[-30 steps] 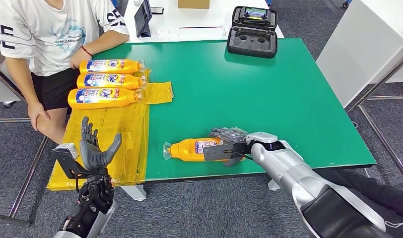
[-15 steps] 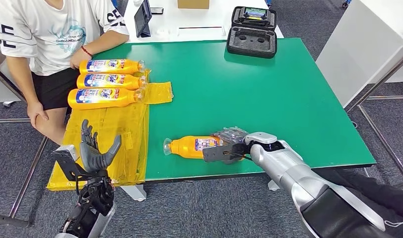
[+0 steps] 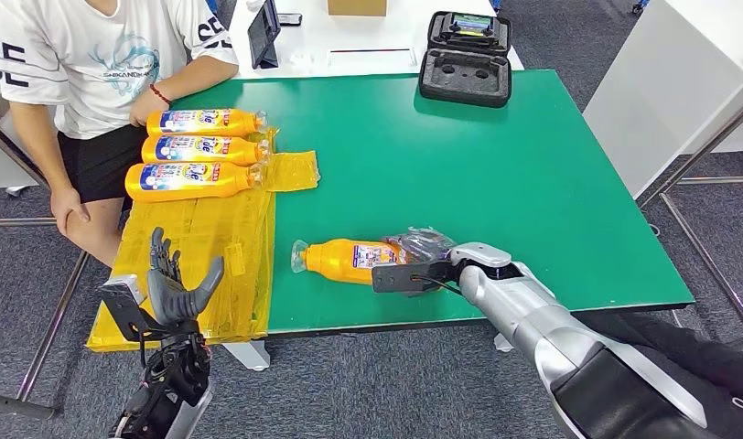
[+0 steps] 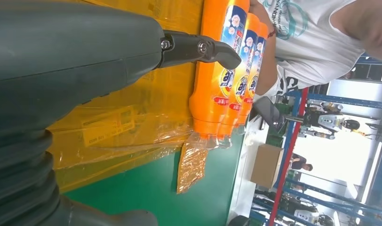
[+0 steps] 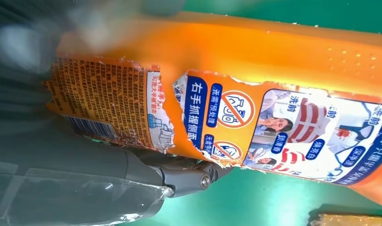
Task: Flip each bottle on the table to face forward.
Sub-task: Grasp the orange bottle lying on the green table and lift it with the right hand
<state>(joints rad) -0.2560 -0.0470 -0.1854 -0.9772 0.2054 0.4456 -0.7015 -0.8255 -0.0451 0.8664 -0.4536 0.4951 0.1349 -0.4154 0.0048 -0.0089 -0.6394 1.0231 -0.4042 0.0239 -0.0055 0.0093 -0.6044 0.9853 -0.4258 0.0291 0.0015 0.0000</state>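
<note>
An orange bottle [image 3: 343,259] lies on its side near the front edge of the green table [image 3: 496,165], cap end pointing left. My right hand [image 3: 421,267] grips its base end, thumb on the near side. In the right wrist view the bottle [image 5: 274,94] shows a torn back label, and my thumb [image 5: 189,178] presses against it. Three more orange bottles [image 3: 199,148] lie side by side on yellow plastic sheeting [image 3: 221,238] at the table's left, blue labels up. My left hand [image 3: 174,282] is raised off the table's front left corner, fingers spread and holding nothing. The left wrist view looks past the left hand [image 4: 62,61] at the three bottles [image 4: 217,84].
A person in a white shirt [image 3: 84,64] sits at the far left corner, one hand by the three bottles. A black foam case [image 3: 466,59] stands at the table's far edge. A white panel [image 3: 661,91] stands to the right.
My right hand has moved the held bottle a little to the left and away from the table's front edge, turning it slightly. My left hand has sunk a little.
</note>
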